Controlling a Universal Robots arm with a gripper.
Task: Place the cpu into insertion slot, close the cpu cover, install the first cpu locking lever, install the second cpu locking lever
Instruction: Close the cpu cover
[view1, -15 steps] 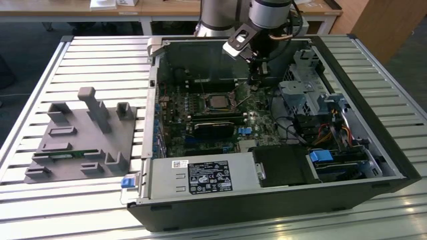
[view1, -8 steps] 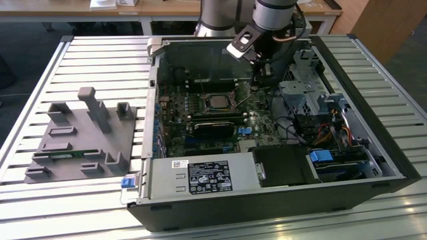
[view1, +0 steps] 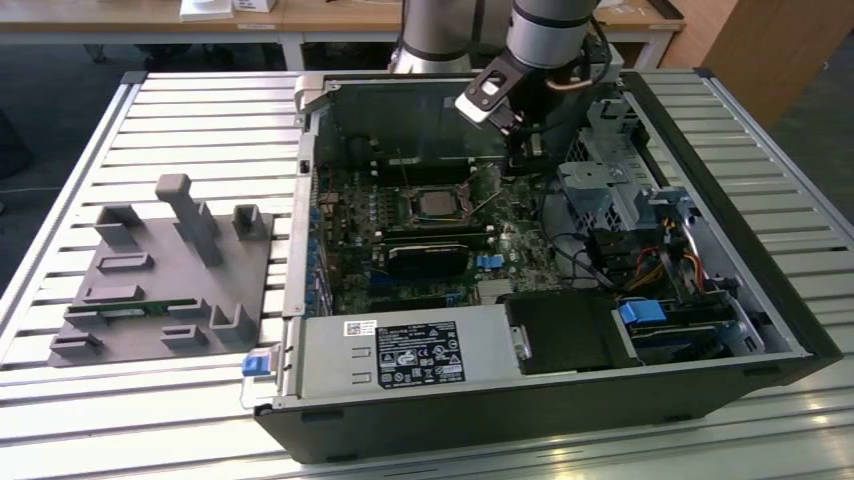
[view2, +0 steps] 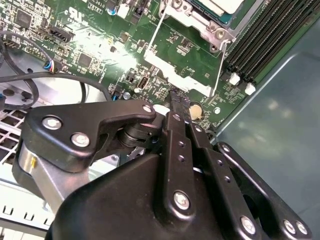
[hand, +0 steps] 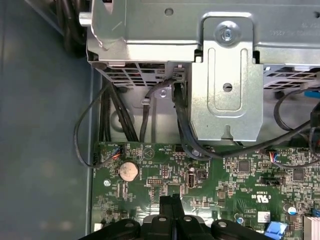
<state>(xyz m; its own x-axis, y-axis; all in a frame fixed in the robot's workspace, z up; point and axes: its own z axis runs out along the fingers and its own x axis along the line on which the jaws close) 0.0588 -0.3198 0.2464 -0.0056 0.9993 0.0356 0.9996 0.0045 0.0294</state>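
The gripper (hand: 170, 201) is closed, its two black fingertips pressed flat against each other with nothing showing between them. It hangs low over the green circuit board (hand: 150, 200), close to a round coin battery (hand: 128, 171) and in front of a grey metal drive cage (hand: 225, 75).

In the second wrist view the gripper (view2: 175, 99) points towards the socket (view2: 200, 22), which lies just past the fingertips across a short stretch of board. The two thin side arms of the open cover rise off the board between gripper and socket. Both arms have their long axes running from the socket's corners back towards the fingertips, raised rather than lying latched.

Beyond them the chip (view2: 225, 4) sits in the socket, pale face up. A silvery frame lies around its edge, which I take to be the socket's own.

In the exterior view the gripper (view1: 523, 152) is inside the open computer case (view1: 747, 300). The chip (view1: 435, 205) lies from it towards that view's left and nearer the camera. So the seated chip looks done, the cover is still open, and the levers look not yet locked.
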